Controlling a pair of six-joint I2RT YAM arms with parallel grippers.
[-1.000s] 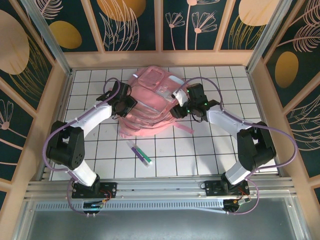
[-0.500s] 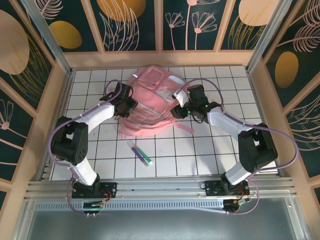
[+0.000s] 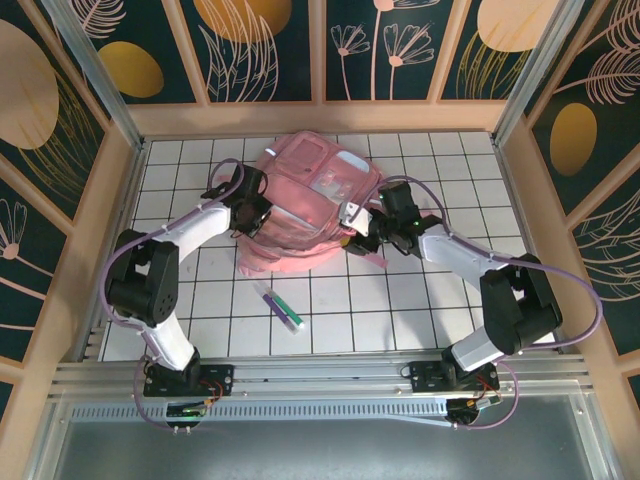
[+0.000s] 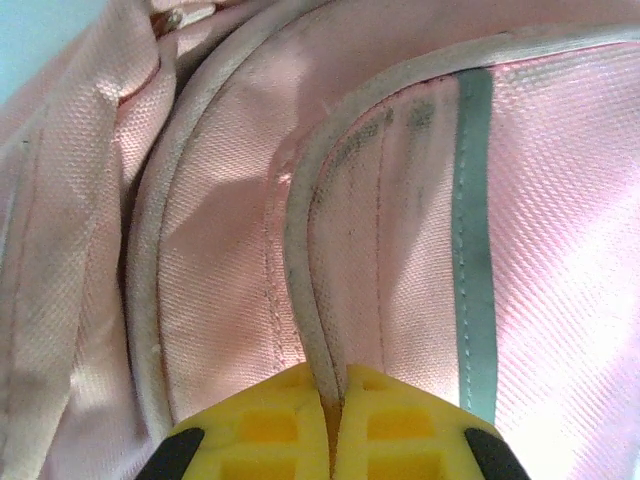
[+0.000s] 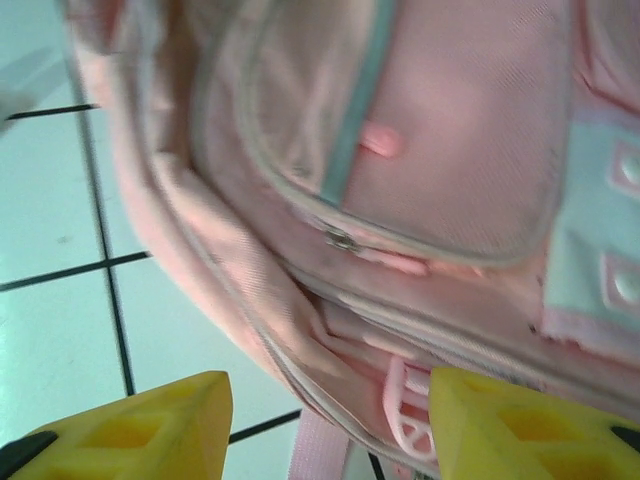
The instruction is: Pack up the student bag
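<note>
Pink bag (image 3: pixel 312 190) is seen in the upper middle of the overhead frame, laid flat on the tiled bench (image 3: pixel 450 310), with its far edge close to the back wall (image 3: pixel 320 118). Its near edge is ragged: a strap (image 3: pixel 374 259) trails out toward the lower right.

The left claw (image 3: pixel 254 214) is set against the bag's left edge. In the left wrist view this claw (image 4: pixel 335 425) is clenched, with a pale piped seam (image 4: pixel 300 270) of the bag pinched between the two yellow fingers (image 4: pixel 270 430). A grey-green strip (image 4: pixel 475 250) runs down the fabric just right of that seam.

The right claw (image 3: pixel 362 236) is placed at the bag's lower right edge. In the right wrist view this claw (image 5: pixel 330 420) is released, its fingers (image 5: pixel 150 420) held wide apart; the bag's zipped edge and a pink strap loop (image 5: pixel 410 410) are seen in the gap. Whether the fingers touch the fabric cannot be told.

Bare tiles are left along both sides of the bag and across the lower half of the bench. Two pens (image 3: pixel 282 308) lie side by side there, lower left of centre, just below the bag's near edge.
</note>
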